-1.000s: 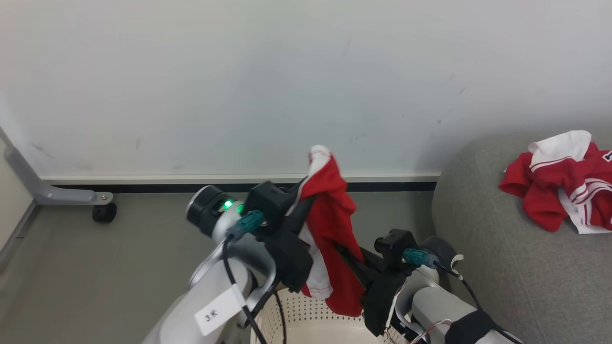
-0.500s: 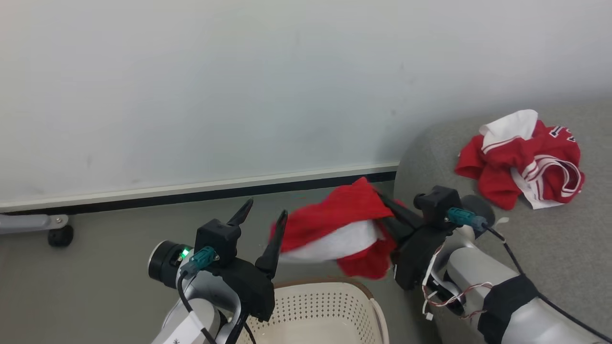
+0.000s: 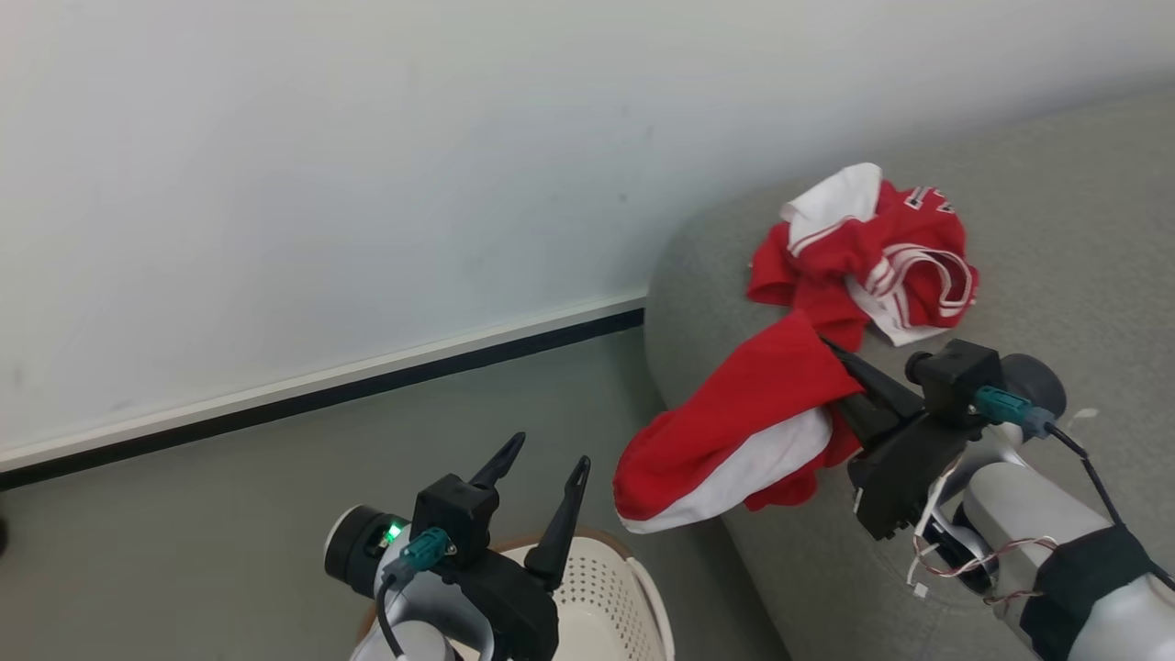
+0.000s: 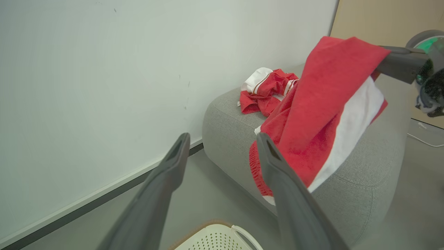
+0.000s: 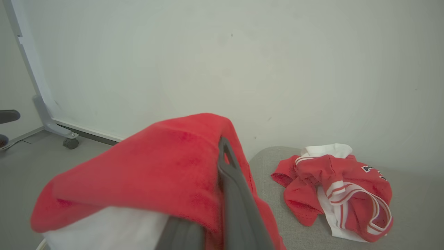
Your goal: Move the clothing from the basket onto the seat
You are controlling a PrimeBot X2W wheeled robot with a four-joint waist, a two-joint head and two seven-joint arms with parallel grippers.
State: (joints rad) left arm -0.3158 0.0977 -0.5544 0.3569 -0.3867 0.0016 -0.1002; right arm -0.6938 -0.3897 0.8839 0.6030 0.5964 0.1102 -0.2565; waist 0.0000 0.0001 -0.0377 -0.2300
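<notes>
My right gripper (image 3: 833,356) is shut on a red garment with a white panel (image 3: 734,431), held in the air at the rounded left end of the grey seat (image 3: 1056,229). The cloth drapes over one of its fingers (image 5: 227,163) and hides that tip. A second red and white garment with dark lettering (image 3: 872,257) lies crumpled on the seat beyond it. My left gripper (image 3: 551,450) stands open with nothing between its fingers, just above the cream perforated basket (image 3: 606,588), left of the hanging garment (image 4: 322,114). The basket's rim (image 4: 215,238) shows below the left fingers.
A white wall with a dark baseboard (image 3: 367,386) runs behind, over grey floor (image 3: 229,514). A wheeled metal foot of a board (image 5: 69,142) stands far left. A beige panel (image 4: 381,17) rises beyond the seat.
My left gripper opened, let go of the red garment and dropped towards the basket. The right gripper carried the garment rightward to the seat's edge. The head camera turned right.
</notes>
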